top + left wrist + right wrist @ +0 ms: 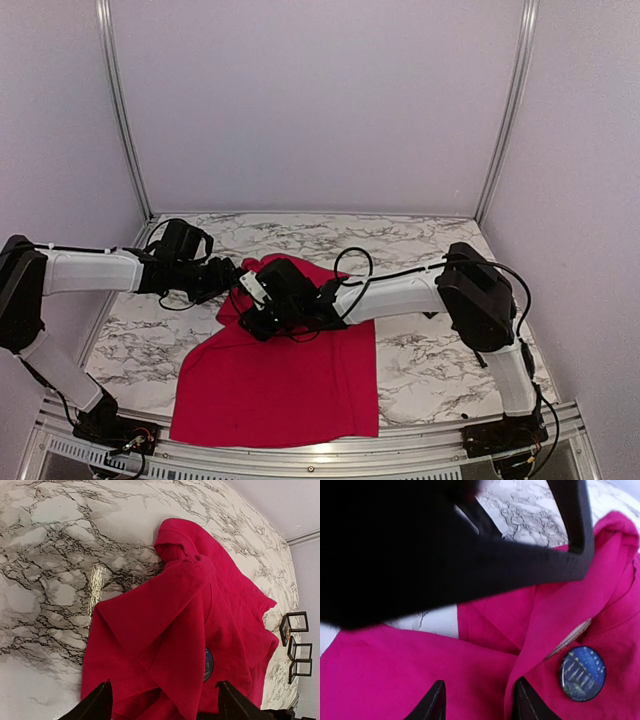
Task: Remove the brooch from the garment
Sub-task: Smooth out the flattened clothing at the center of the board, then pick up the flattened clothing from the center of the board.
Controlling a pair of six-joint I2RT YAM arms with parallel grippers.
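The red T-shirt point(280, 375) lies crumpled on the marble table, its upper part folded over itself. The brooch, a round dark blue badge, shows in the right wrist view point(582, 674) pinned to the shirt. In the left wrist view point(208, 664) a fold half covers it. In the top view the arms hide it. My left gripper point(165, 705) is open, its fingertips spread above the folded fabric, the brooch just inside the right one. My right gripper point(480, 705) is open over the shirt, the brooch to the right of its right fingertip point(524, 701). In the top view the left gripper point(222, 280) and right gripper point(262, 300) meet at the shirt's upper left.
A large blurred black shape point(445, 545), close to the lens, fills the top of the right wrist view. Marble tabletop point(430, 360) shows behind and to both sides of the shirt. Aluminium posts point(120, 110) and white walls enclose the table. Small black frames point(299, 650) stand at the far right of the left wrist view.
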